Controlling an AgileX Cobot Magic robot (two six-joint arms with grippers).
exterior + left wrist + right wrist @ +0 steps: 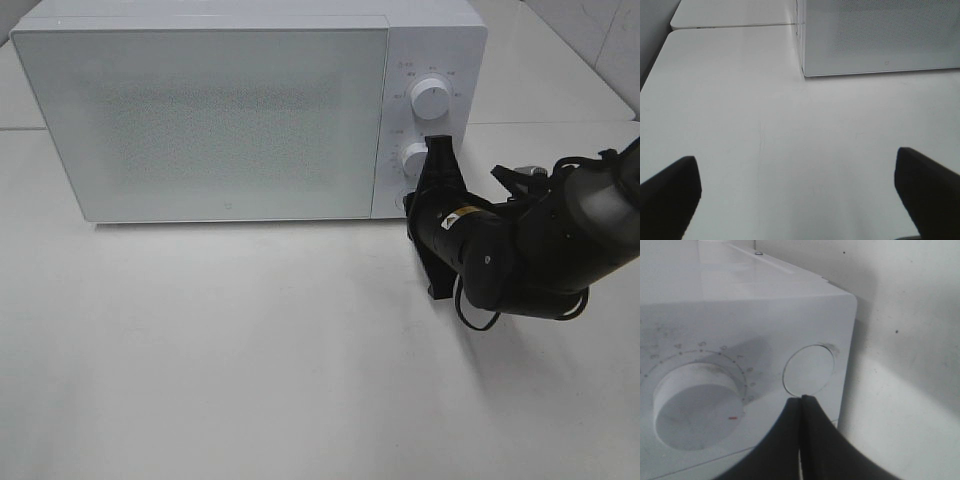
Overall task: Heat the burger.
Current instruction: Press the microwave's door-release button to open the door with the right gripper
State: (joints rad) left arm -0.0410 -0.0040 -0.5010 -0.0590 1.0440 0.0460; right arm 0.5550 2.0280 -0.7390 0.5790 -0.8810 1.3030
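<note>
Right pincer (438,150), up high: pressed together by the lower knob (416,160) of the microwave (230,120), near the counter's (250,380) back edge, likely to start it. Left wrist: left pincer (797,195) spread, holding nothing. Right wrist: tips (812,432) at the round button (808,368). Burger nowhere seen; maybe inside.

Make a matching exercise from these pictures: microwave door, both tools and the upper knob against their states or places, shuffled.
1 microwave door
2 left tool
3 right tool
4 upper knob

A shut, tip at the round button
B highest on the control panel
C open, over the table
D closed

Pairs: 1-D, 2-C, 3-A, 4-B
</note>
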